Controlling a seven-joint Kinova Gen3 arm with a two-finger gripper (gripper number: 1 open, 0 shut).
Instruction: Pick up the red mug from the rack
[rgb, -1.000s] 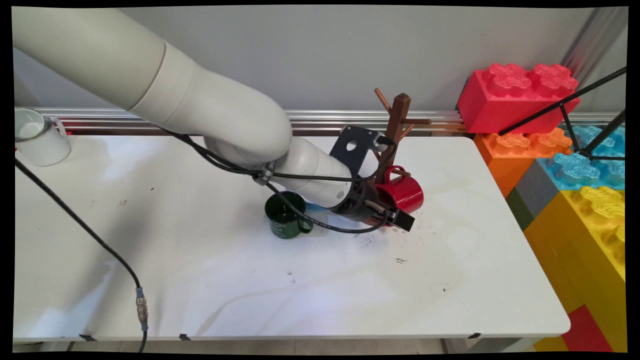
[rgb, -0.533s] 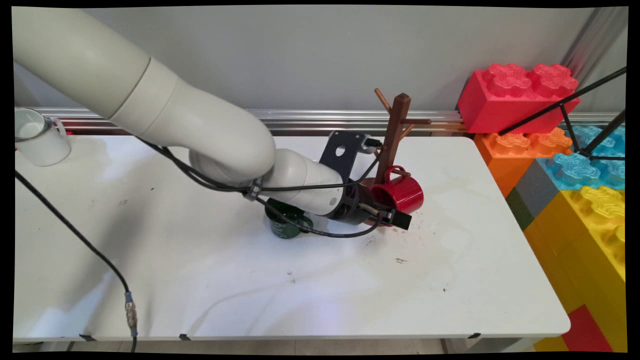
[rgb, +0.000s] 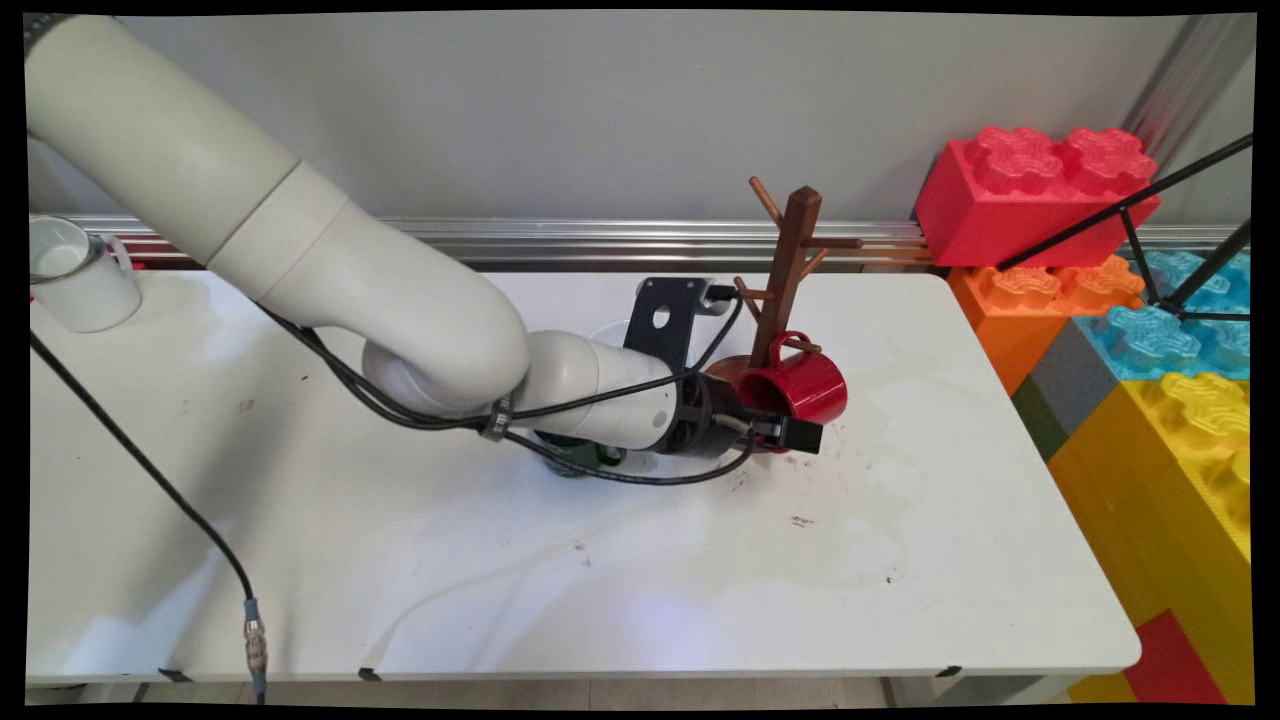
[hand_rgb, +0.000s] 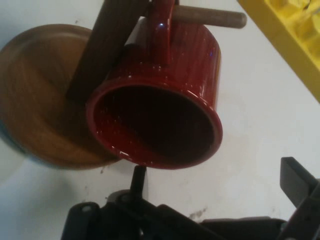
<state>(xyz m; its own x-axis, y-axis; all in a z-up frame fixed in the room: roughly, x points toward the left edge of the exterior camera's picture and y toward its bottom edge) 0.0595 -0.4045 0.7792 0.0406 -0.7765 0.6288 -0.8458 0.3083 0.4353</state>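
Red mug (rgb: 798, 385): hangs by its handle on the wooden mug tree (rgb: 790, 262).
Gripper (rgb: 790, 437): spread, just below the rim.
Risk: a bump unhooks the mug.

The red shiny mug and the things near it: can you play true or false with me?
1. The red glossy mug hangs by its handle on a peg of the brown wooden mug tree. True.
2. The black two-finger gripper holds the mug. False: its fingers are open, just below the rim.
3. A dark green mug peeks out under the arm. True.
4. The white mug stands beside the tree. False: it is far off at the table's left corner.
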